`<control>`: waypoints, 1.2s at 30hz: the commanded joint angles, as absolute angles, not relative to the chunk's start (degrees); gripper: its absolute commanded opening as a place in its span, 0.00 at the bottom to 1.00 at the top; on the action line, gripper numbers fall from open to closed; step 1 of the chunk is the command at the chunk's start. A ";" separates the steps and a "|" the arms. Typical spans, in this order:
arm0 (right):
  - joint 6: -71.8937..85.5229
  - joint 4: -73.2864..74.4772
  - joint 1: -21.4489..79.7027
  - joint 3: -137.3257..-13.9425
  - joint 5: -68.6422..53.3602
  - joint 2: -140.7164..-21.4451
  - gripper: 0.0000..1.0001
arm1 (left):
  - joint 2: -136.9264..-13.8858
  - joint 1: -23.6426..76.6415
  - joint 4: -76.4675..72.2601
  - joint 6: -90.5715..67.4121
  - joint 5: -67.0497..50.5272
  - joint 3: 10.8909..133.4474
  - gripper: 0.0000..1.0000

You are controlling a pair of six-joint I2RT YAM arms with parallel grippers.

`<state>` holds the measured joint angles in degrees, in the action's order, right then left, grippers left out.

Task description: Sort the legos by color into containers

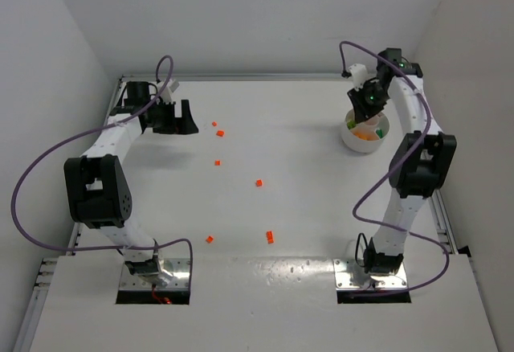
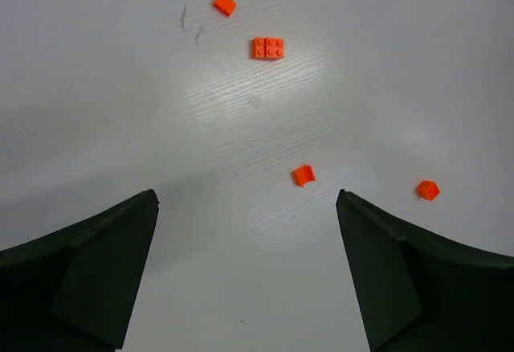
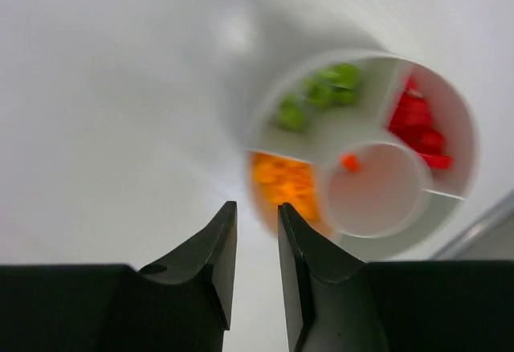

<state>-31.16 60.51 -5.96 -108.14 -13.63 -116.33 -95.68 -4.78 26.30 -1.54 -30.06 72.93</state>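
Loose orange legos lie scattered across the middle of the table, well apart from the dish at the far right. Green, red and orange pieces sit in separate compartments of the dish, and one orange piece sits at the edge of the central well. The right gripper hangs above the dish with its jaws drawn close, a slim gap between them and nothing seen pinched. The left gripper is spread wide over four orange legos, the nearest just inside its right finger. Recommended: the left gripper should centre on that one brick, straddle it squarely, and come down before closing, so the neighbours are not pushed. Any release should be made over the orange compartment, clear of the well. Limitations: the dish is blurred in the right wrist view and its near rim is hidden behind the fingers. From above, the gripper covers much of the dish. Whether the stray piece lies inside the well or on its rim cannot be told.
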 commanded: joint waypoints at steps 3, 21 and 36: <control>-28.32 60.75 9.38 -93.75 -23.73 -104.61 0.27 | -95.71 -4.39 25.66 -1.49 -28.83 74.53 1.00; -3.70 40.08 40.68 -84.20 -8.35 -118.47 0.38 | -92.99 -7.12 25.66 -4.48 -24.70 72.95 1.00; -0.27 39.55 45.18 -89.73 -6.06 -126.56 0.42 | -92.46 -9.84 25.14 -5.01 -26.37 70.75 1.00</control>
<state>-2.33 40.07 45.21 -88.14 -7.66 -123.72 -95.29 -8.51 26.22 -4.62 -25.34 71.02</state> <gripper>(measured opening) 0.417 0.995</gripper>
